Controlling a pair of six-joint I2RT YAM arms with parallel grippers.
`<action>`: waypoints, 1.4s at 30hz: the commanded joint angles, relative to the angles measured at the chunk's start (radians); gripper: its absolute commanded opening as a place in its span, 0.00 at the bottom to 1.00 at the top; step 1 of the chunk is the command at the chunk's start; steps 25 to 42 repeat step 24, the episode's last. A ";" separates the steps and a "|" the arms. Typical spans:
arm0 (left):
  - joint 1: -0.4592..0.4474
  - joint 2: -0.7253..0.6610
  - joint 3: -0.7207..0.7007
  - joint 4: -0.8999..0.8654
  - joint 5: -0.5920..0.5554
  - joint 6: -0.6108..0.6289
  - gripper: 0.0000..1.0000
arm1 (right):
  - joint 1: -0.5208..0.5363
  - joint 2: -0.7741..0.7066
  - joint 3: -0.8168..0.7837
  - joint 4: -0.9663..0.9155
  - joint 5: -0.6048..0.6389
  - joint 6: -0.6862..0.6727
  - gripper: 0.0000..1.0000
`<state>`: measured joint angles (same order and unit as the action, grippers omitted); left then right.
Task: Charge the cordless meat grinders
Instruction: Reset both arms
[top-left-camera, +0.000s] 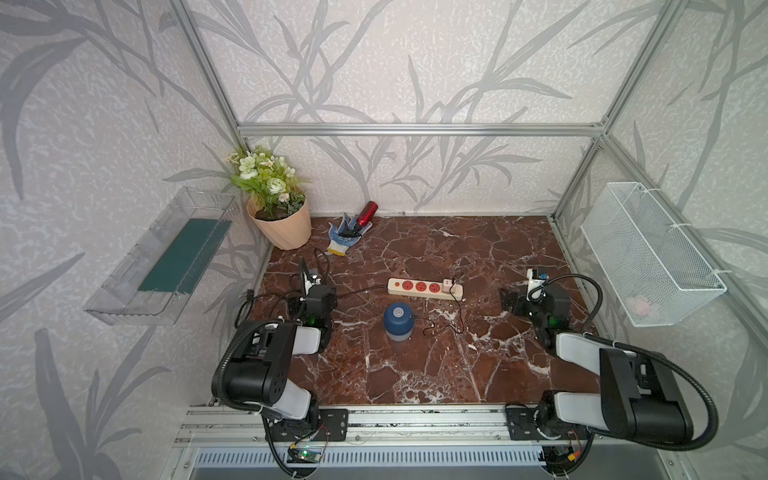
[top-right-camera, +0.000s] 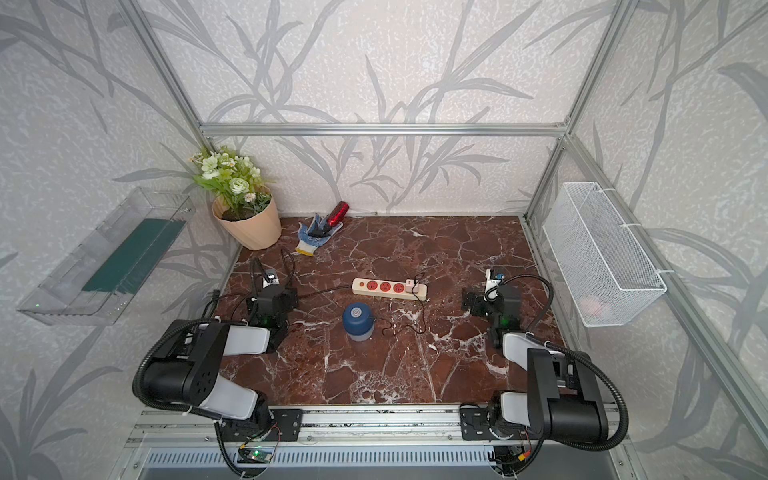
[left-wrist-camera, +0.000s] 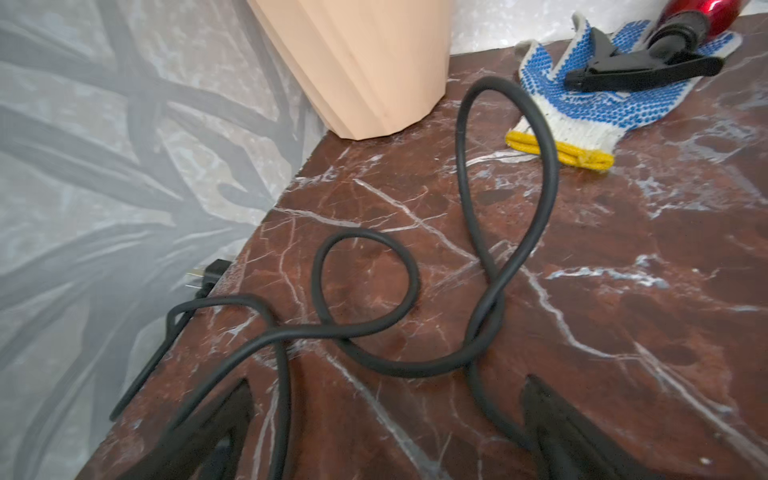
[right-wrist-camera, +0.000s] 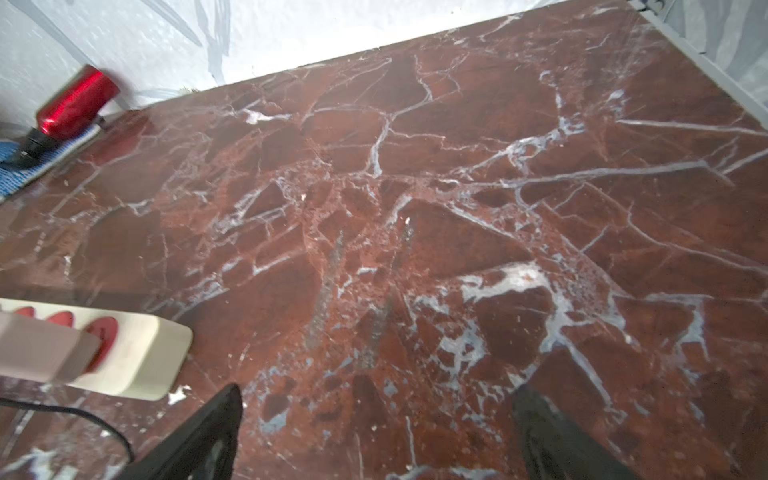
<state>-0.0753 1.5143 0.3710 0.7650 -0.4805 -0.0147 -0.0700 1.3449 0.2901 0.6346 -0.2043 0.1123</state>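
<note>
Pot (top-left-camera: 282, 224): far corner, 10 o'clock from the grinder, clear of the work.
Left hand (left-wrist-camera: 386, 428): open, holding nothing; at the grinder's 9 o'clock, low over the strip's thick cord (left-wrist-camera: 498, 299), which lies looped on the counter (top-left-camera: 415, 374).
Glove (top-left-camera: 341, 237), bottle (top-left-camera: 368, 212): at the back wall, 11 o'clock, bottle lying on the glove; not needed.
Grinder (top-left-camera: 398, 321): upright near the counter's middle, blue dome up, well apart from both hands.
Strip (top-left-camera: 424, 287): just beyond the grinder, at its 1 o'clock; a pale adapter (top-left-camera: 446, 285) sits in its right end.
Cable (top-left-camera: 457, 320): thin and black, it runs from the adapter, curls across the counter at 3 o'clock and ends at the grinder's right side. Whether its plug is seated there is too small to tell.
Right hand (right-wrist-camera: 380, 436): open and empty over bare counter, at the grinder's 3 o'clock, nearer the cable.
Step, as I judge it: no grasp has begun.
Doing it well: likely the right hand should pinch the plug itself, not the slack. The left hand should steady the grinder low on its cup, and the plug should go in square to the port without tugging the adapter.
</note>
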 joint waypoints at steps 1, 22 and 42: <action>0.026 0.014 0.031 0.110 0.091 -0.035 0.99 | 0.019 0.035 -0.008 0.280 0.056 -0.080 0.99; 0.022 0.067 -0.023 0.265 0.128 -0.001 0.99 | 0.176 0.194 0.073 0.283 0.169 -0.224 0.99; 0.023 0.067 -0.022 0.262 0.131 -0.003 0.99 | 0.176 0.189 0.066 0.291 0.149 -0.232 0.99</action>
